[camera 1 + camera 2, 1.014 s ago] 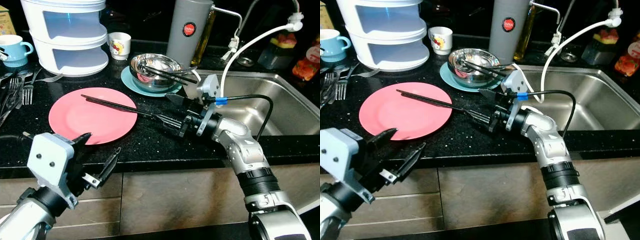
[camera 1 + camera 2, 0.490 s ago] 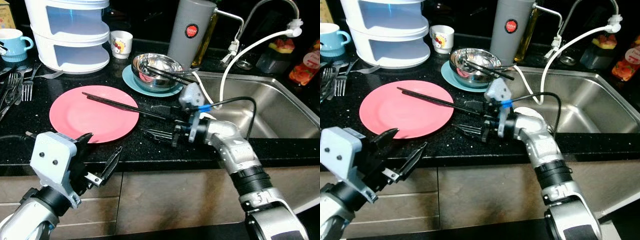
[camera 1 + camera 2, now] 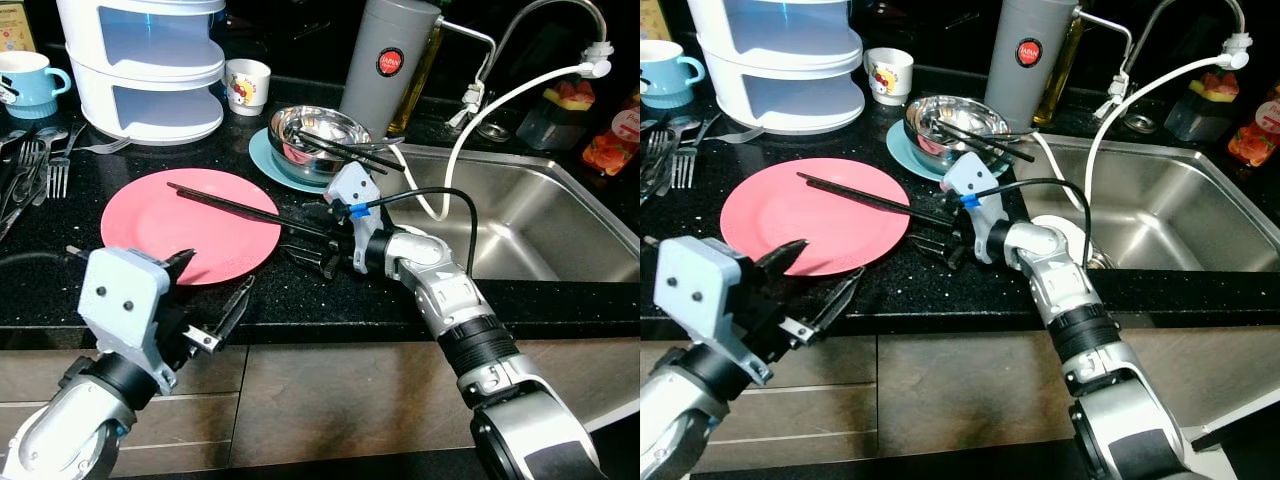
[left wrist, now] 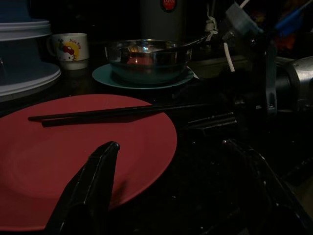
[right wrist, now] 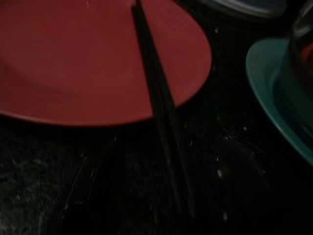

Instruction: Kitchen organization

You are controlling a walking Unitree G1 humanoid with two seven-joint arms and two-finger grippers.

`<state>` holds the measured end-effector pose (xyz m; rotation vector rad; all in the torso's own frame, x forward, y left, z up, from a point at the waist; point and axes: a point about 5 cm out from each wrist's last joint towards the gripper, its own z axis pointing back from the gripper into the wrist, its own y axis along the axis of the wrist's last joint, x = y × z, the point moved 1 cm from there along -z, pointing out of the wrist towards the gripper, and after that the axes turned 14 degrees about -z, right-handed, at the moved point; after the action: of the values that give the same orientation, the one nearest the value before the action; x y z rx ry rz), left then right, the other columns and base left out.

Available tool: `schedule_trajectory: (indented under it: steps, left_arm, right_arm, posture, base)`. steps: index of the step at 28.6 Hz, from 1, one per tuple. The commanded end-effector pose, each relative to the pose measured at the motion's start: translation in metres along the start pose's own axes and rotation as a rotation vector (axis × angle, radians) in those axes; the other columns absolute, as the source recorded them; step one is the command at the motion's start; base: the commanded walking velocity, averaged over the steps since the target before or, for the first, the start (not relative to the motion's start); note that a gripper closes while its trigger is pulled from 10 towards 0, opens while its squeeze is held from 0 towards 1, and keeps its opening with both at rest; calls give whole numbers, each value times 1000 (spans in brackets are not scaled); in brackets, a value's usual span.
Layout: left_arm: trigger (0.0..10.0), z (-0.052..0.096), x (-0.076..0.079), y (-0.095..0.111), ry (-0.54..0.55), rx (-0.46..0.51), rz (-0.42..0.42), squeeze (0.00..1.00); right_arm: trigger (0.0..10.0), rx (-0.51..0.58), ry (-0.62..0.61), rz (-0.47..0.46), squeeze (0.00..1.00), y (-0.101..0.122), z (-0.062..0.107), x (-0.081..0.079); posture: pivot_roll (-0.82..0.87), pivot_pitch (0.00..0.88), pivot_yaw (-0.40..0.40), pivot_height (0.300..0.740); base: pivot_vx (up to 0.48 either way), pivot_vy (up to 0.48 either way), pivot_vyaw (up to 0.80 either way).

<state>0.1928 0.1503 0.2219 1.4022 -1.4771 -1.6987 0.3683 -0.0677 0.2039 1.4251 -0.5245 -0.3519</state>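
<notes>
Right hand spread wide, empty, at chopsticks overhanging pink plate toward four o'clock; best closed squarely across both sticks.

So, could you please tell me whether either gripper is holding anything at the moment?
Nothing is held. The left gripper hangs open by the pink plate. The right gripper is open around the near ends of the chopsticks, not yet closed.

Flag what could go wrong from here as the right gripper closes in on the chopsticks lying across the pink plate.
The chopsticks rest half on the pink plate, their tips overhanging its rim toward the right gripper; pressing those tips could lever the pair up or scatter them. The gripper sits low over the black counter, so its fingers may scrape it. A sideways pull might also drag the plate toward the counter edge.
</notes>
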Motion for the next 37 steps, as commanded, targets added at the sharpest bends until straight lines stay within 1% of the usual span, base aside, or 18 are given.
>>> schedule_trajectory:
  steps: [1,11,24,31,34,36,37]
  left_arm:
    - [10000,-1,2,-2,-11,-16,11,0]
    - [10000,-3,2,-1,-5,-10,12,0]
    - [10000,-5,2,-2,-13,-13,11,0]
    - [10000,-7,2,-3,-18,-11,7,0]
    - [10000,-7,2,-3,-18,-11,7,0]
    - [10000,-8,0,-1,-4,1,8,0]
    - [10000,-8,0,-1,-4,1,8,0]
  right_arm:
    - [0,-42,-26,9,0,-7,5,7]
    - [0,-16,-65,12,0,-3,6,11]
    - [0,14,-80,-7,0,-1,4,12]
    - [0,88,-61,-54,0,7,9,12]
    - [0,96,-62,-59,0,8,9,13]
    - [0,140,-35,-72,0,14,12,12]
    - [0,140,-35,-72,0,14,12,12]
  posture:
    - [286,0,-166,740]
    - [278,0,-163,740]
    - [274,0,-156,740]
    - [269,0,-153,740]
    - [269,0,-153,740]
    - [268,0,-151,740]
    - [268,0,-151,740]
  base:
    - [0,0,0]
    - [0,0,0]
    - [0,0,0]
    - [0,0,0]
    - [0,0,0]
    - [0,0,0]
    - [0,0,0]
